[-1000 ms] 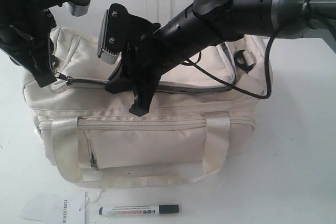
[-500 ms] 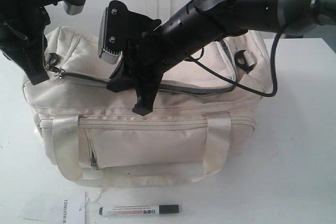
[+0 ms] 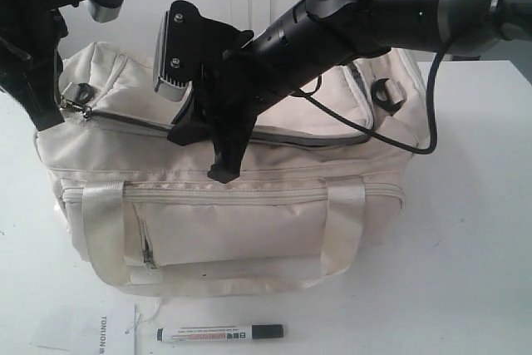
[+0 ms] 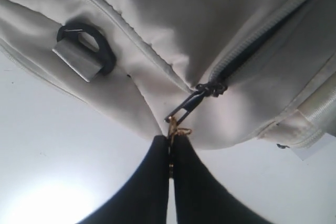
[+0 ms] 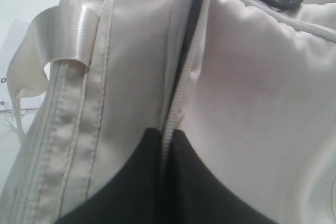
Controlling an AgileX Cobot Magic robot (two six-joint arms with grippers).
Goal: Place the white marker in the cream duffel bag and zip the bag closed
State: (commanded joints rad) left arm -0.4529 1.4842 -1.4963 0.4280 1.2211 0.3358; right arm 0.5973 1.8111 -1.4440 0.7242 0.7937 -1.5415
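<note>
Your left gripper (image 4: 170,148), upper left in the exterior frame, has its jaws pressed together on the zip pull (image 4: 186,109) at the end of the cream duffel bag (image 3: 249,222), while your right gripper (image 5: 161,145), centre frame, pinches what looks like the flap's zip edge (image 5: 176,77), though the close view leaves that unsure. The white marker (image 3: 220,333) lies flat on the table (image 3: 465,255) at bottom centre, just in front of the bag and outside it. Expect soft, sagging fabric that needs bracing against any zip pull; the marker should be light, stiff and smooth, best taken across mid-barrel.
</note>
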